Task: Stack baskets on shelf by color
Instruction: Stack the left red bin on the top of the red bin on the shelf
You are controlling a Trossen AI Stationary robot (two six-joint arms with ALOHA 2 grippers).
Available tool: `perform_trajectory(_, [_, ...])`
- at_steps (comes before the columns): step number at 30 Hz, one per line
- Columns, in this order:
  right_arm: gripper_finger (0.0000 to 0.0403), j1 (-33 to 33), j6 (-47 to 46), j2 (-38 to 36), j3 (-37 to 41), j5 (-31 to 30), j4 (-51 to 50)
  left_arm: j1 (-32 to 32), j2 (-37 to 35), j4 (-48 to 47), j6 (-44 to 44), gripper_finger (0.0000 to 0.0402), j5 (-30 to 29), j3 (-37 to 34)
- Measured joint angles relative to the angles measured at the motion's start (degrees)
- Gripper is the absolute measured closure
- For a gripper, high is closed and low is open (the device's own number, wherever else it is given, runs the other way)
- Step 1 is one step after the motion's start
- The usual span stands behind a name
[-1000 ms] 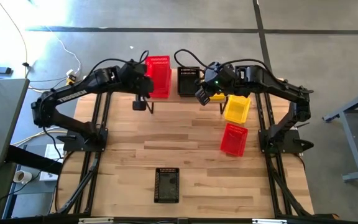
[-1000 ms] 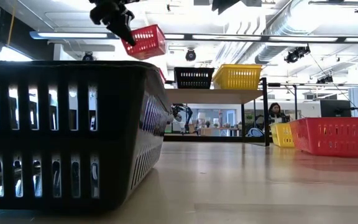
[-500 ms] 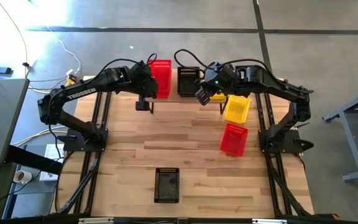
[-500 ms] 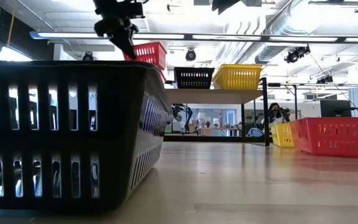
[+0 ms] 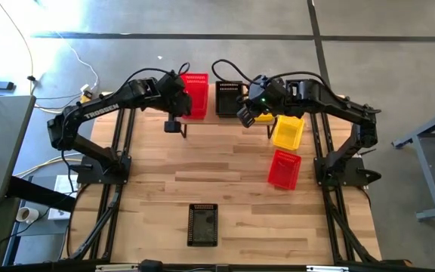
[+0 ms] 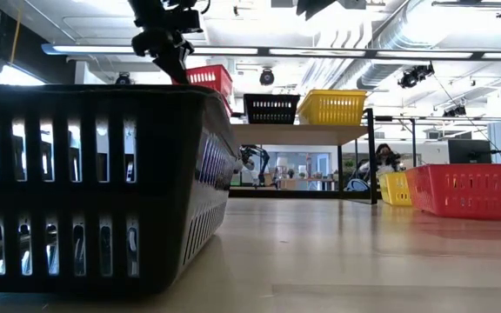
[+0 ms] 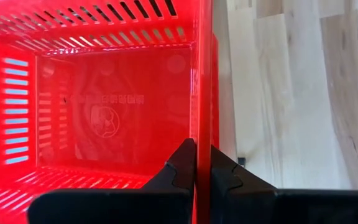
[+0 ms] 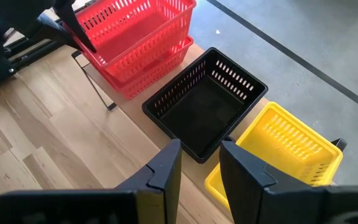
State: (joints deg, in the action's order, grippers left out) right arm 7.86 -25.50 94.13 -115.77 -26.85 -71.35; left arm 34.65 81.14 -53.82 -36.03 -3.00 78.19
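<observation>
Over the shelf (image 8: pixel 129 102), left jaws pinch a red basket's (image 7: pixel 104 112) rim (right jaws spread).

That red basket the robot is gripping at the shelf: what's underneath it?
Another red basket sits directly under the held red basket, the two nested on the shelf. Whether more lie below is hidden.

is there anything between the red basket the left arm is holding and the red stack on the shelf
Nothing visible. The left gripper is shut on the rim of the red basket, which sits partway into the red stack at the shelf end, beside the black basket. The right gripper hovers open, clear of it.
</observation>
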Motion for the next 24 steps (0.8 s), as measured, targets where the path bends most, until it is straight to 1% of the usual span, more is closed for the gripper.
perform_trajectory(2, [0.0307,0.00,0.00,0.00,0.00,0.00,0.00,0.00,0.00,0.02,-0.75,0.0401,0.62,0.00])
perform_trajectory(5, [0.0307,0.00,0.00,0.00,0.00,0.00,0.00,-0.02,0.00,0.02,-0.63,0.0401,-1.37,0.00])
perform_trajectory(16, [0.0307,0.00,0.00,0.00,0.00,0.00,0.00,0.22,0.00,0.25,-0.66,0.0401,-0.23,0.00])
perform_trajectory(21, [0.0307,0.00,0.00,0.00,0.00,0.00,0.00,0.22,0.00,0.47,-0.71,0.0400,-1.65,0.00])
perform_trajectory(24, [0.0307,0.00,0.00,0.00,0.00,0.00,0.00,0.22,0.00,0.64,-0.74,0.0390,-2.48,0.00])
